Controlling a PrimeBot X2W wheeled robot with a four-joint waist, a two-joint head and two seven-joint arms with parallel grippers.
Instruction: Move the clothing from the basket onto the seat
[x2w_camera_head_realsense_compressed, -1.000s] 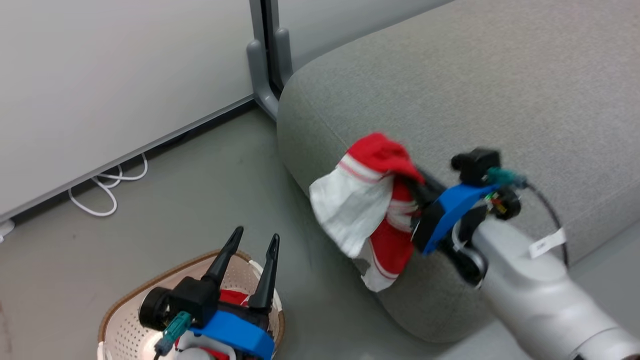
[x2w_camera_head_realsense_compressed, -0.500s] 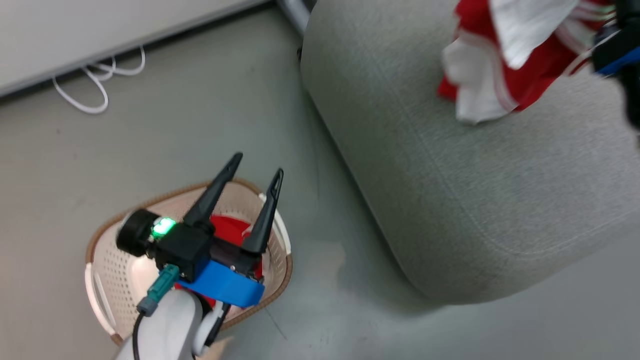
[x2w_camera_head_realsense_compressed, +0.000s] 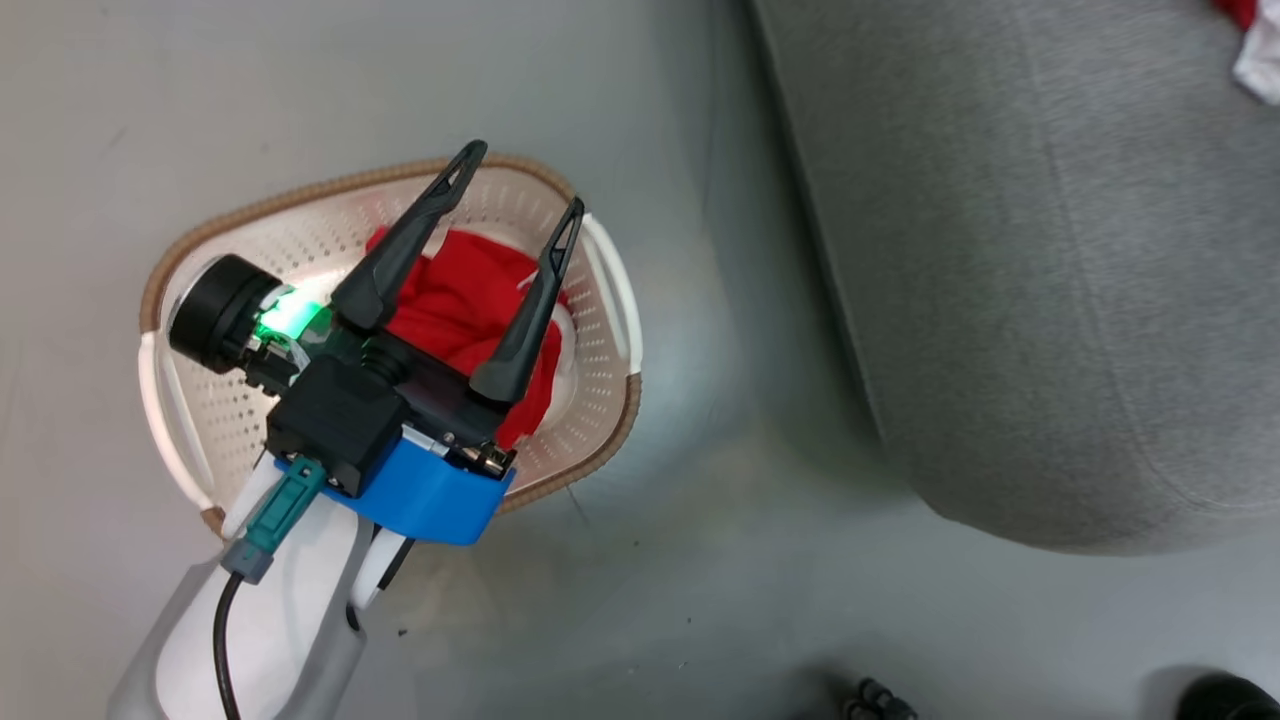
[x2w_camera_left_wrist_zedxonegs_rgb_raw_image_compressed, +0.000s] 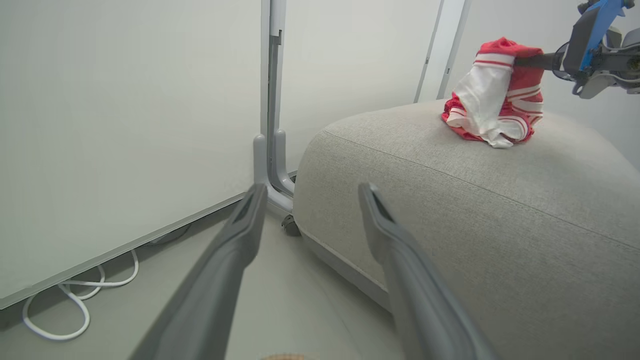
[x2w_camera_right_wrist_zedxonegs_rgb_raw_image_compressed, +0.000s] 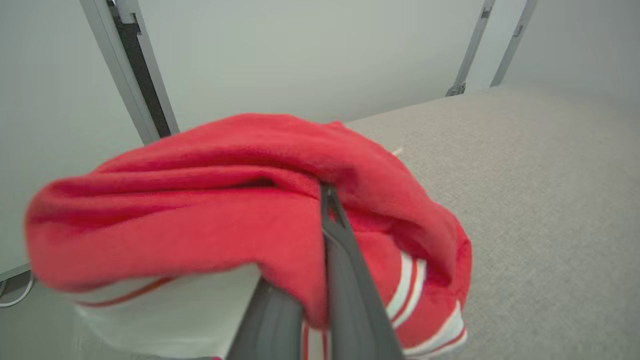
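Observation:
The cream basket (x2w_camera_head_realsense_compressed: 330, 195) stands on the floor with a red piece of clothing (x2w_camera_head_realsense_compressed: 460, 300) bunched inside. My left gripper (x2w_camera_head_realsense_compressed: 526, 178) hovers open above it, nothing between its fingers (x2w_camera_left_wrist_zedxonegs_rgb_raw_image_compressed: 240, 235). In the left wrist view, a second red and white garment (x2w_camera_left_wrist_zedxonegs_rgb_raw_image_compressed: 492, 95) hangs from my right gripper (x2w_camera_left_wrist_zedxonegs_rgb_raw_image_compressed: 535, 61), its lower end resting on top of the grey seat (x2w_camera_left_wrist_zedxonegs_rgb_raw_image_compressed: 450, 200). The right wrist view shows those fingers (x2w_camera_right_wrist_zedxonegs_rgb_raw_image_compressed: 345, 270) shut on that red cloth (x2w_camera_right_wrist_zedxonegs_rgb_raw_image_compressed: 200, 215), above the seat (x2w_camera_right_wrist_zedxonegs_rgb_raw_image_compressed: 525, 200). A corner of this garment (x2w_camera_head_realsense_compressed: 1255, 60) appears at the head view's top right, on the seat (x2w_camera_head_realsense_compressed: 1050, 250).
Grey floor lies between basket and seat. A pale wall with a grey post (x2w_camera_left_wrist_zedxonegs_rgb_raw_image_compressed: 270, 125) stands behind the seat's end, and a white cable (x2w_camera_left_wrist_zedxonegs_rgb_raw_image_compressed: 75, 300) loops along its foot. Dark objects (x2w_camera_head_realsense_compressed: 1220, 700) sit at the head view's bottom right.
The head camera has tilted down, so the basket now sits higher in view. My right gripper has carried its garment from the seat's edge to over the seat. The left gripper stays open.

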